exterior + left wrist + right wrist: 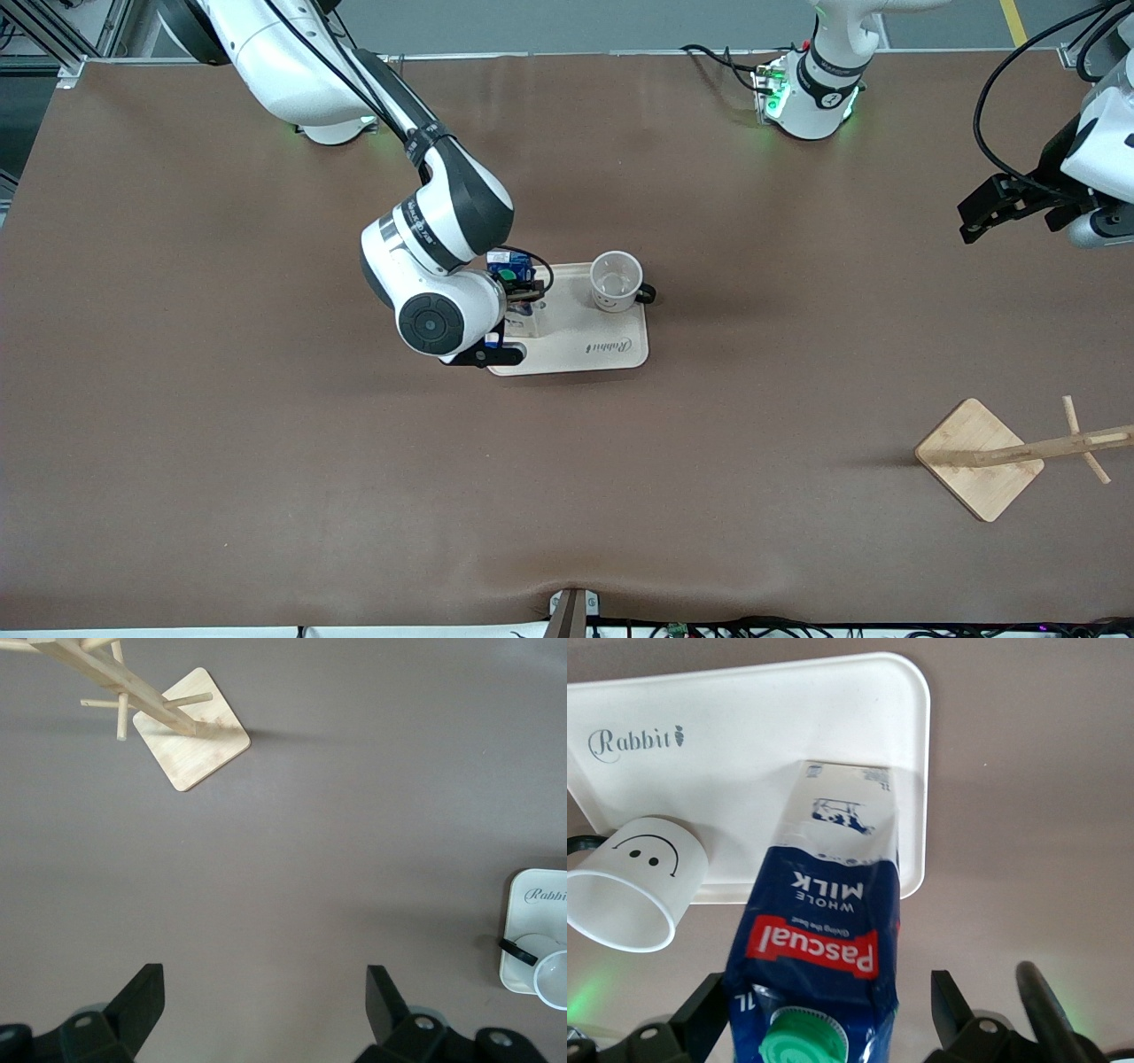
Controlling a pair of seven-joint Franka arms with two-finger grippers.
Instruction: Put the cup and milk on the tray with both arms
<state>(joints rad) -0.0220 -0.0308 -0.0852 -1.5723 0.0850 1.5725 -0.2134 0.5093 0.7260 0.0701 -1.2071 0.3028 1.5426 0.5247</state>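
Observation:
The milk (pixel 511 266) stands upright on the tray (pixel 585 350), at the tray's end toward the right arm. My right gripper (pixel 518 297) is over it, open. In the right wrist view its fingers (pixel 700 1019) flank the carton's top (pixel 824 904) beside the green cap, with a gap showing on one side. The cup (pixel 615 279) stands upright on the tray, beside the milk, toward the left arm's end; it also shows in the right wrist view (pixel 642 881). My left gripper (pixel 973 221) is open and empty, raised over bare table at the left arm's end (pixel 266 1001).
A wooden stand with pegs on a square base (pixel 979 456) sits near the left arm's end, nearer the front camera; it also shows in the left wrist view (pixel 190 740). The tray's edge (pixel 532 904) and the cup (pixel 554 979) show in the left wrist view.

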